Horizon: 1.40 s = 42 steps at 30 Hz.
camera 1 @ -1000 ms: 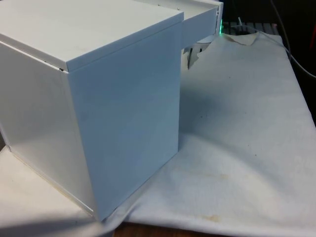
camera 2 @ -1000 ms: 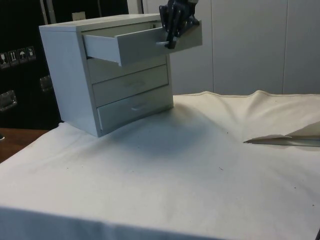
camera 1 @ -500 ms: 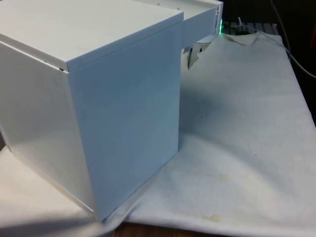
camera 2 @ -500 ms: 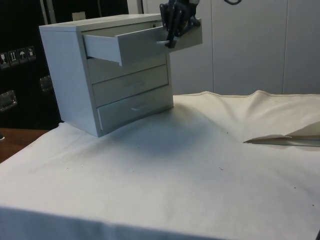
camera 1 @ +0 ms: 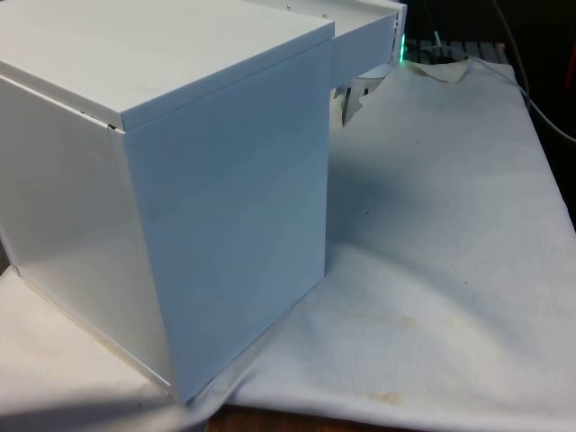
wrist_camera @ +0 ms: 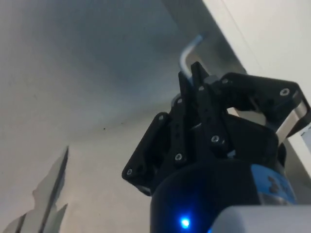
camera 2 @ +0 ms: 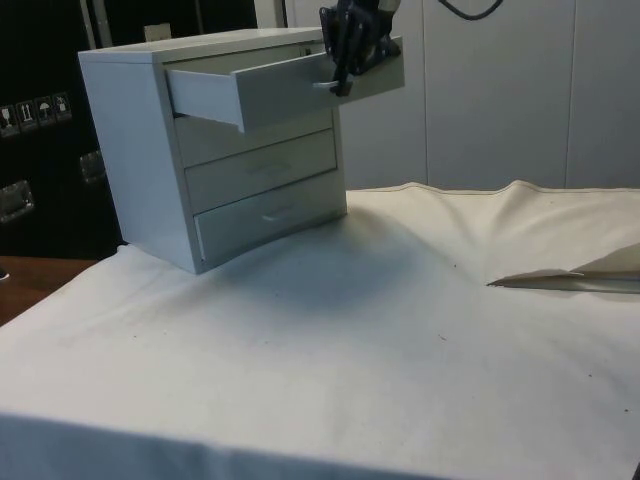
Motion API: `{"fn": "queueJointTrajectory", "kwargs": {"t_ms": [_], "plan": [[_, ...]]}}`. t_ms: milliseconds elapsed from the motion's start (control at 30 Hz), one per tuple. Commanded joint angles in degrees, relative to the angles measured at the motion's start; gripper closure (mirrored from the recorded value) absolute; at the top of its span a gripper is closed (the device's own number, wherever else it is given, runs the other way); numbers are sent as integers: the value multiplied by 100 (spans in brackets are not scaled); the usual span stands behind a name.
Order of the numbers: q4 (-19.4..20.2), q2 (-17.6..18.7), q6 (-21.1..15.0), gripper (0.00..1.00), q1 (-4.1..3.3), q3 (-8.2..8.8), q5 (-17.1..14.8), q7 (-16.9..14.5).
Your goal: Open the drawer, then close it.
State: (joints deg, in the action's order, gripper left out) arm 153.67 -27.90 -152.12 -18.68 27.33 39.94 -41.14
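Observation:
A white chest of drawers (camera 2: 150, 150) stands on the cloth, its back and side turned to the front view (camera 1: 180, 180). Its top drawer (camera 2: 290, 85) is pulled well out; the three drawers below are closed. In the front view the open drawer (camera 1: 364, 36) juts out past the chest at the far end. My black gripper (camera 2: 345, 80) is shut on the top drawer's metal handle (wrist_camera: 187, 53), at the drawer's front. In the wrist view the fingers (wrist_camera: 197, 87) pinch the bent silver bar.
The white cloth (camera 2: 350, 350) covers the table, with a raised fold (camera 2: 570, 280) at the side view's right. In the front view the table's near edge (camera 1: 360, 418) runs along the bottom, and cables (camera 1: 531, 81) hang at the far right.

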Motion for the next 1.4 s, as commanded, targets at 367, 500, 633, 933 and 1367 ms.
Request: {"fn": "queueJointTrajectory", "kwargs": {"t_ms": [367, 500, 633, 933, 1367], "plan": [[-23, 11, 6, 60, 80, -183, 252, 338], [-23, 11, 6, 39, 80, -195, 258, 350], [-23, 11, 11, 13, 80, -201, 258, 361], [29, -11, 57, 0, 34, -298, 201, 476], [401, -201, 34, 0, 46, -493, 212, 745]]}}
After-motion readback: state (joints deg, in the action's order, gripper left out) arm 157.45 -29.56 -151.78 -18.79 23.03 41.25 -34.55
